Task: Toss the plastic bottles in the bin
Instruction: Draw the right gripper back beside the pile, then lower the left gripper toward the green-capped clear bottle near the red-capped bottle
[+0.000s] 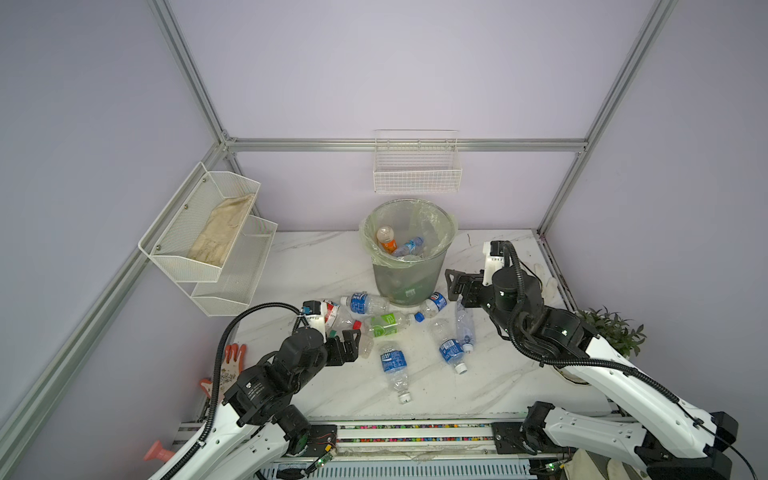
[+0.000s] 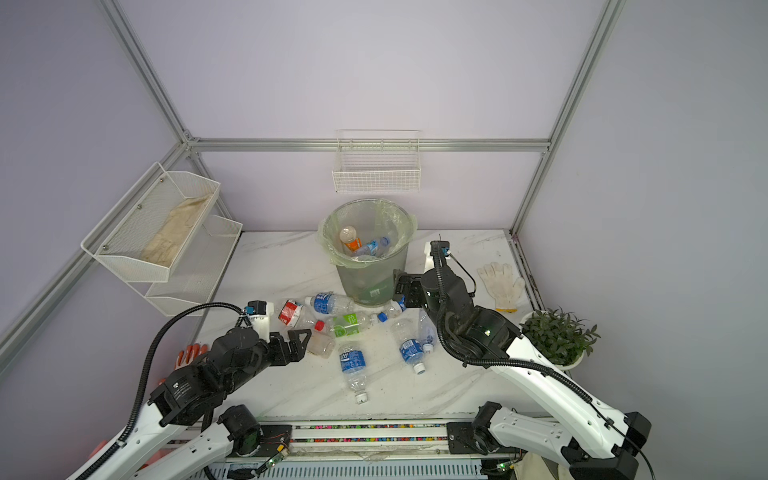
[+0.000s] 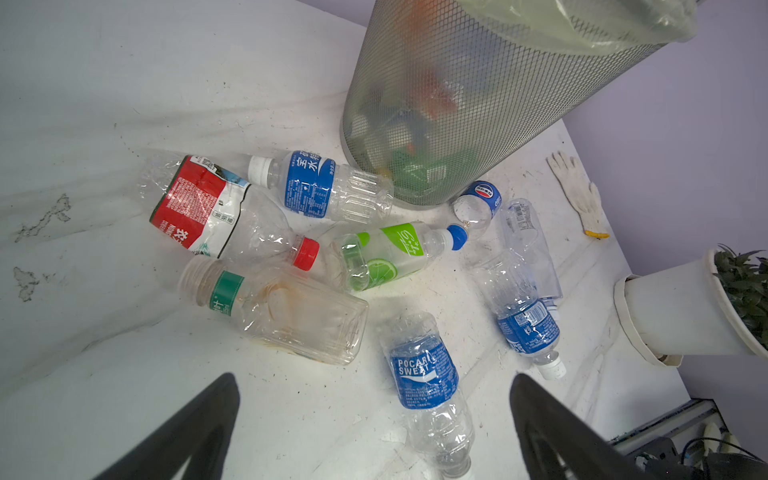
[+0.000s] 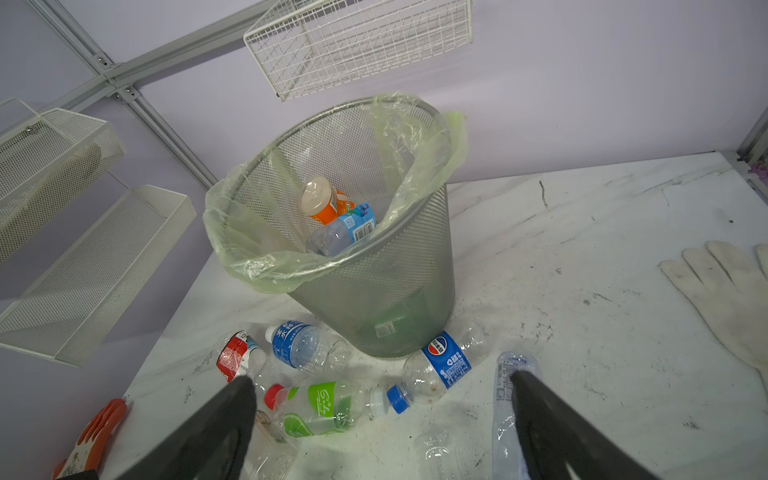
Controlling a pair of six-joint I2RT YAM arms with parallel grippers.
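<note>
- Presently loose: a blue-label water bottle [image 1: 361, 302] with a white cap lies on its side, base against the foot of the bin [image 1: 405, 286].
- Red-label bottle [image 1: 332, 312]: red cap, crumpled, lying just left of the water bottle.
- Lime-label bottle [image 1: 388, 324]: on its side in the middle of the cluster, cap end meeting the blue cap of the Pepsi bottle [image 1: 435, 302], which lies by the bin's foot.
- Square clear bottle [image 3: 291, 316]: green neck band, on its side, touching the red-label bottle.
- Pocari Sweat bottle [image 1: 394, 365]: on its side, nearest the front edge.
- Small blue-label bottle [image 1: 451, 349]: white cap, alongside a crumpled clear bottle [image 1: 464, 324].
- Inside the bin: an orange-label bottle [image 1: 386, 240] and a pale-blue-label bottle [image 1: 411, 246] on top; more show dimly through the mesh.
- Bin: grey mesh with a pale green liner, upright at the back centre of the white marble table [image 1: 519, 374].
- Left gripper [image 1: 351, 345]: jaws spread wide, holding nothing, hovering over the square clear bottle.
- Right gripper [image 1: 451, 286]: jaws spread wide, holding nothing, just beside the bin's right wall, above the Pepsi bottle.
- White cotton glove [image 2: 500, 286]: flat on the table, far right.
- Potted plant [image 2: 557, 336]: right edge.
- Orange-palmed glove [image 1: 230, 365]: left edge.
- White wire basket [image 1: 417, 166]: on the back wall.
- Two-tier white mesh rack [image 1: 232, 286]: on the left wall.
</note>
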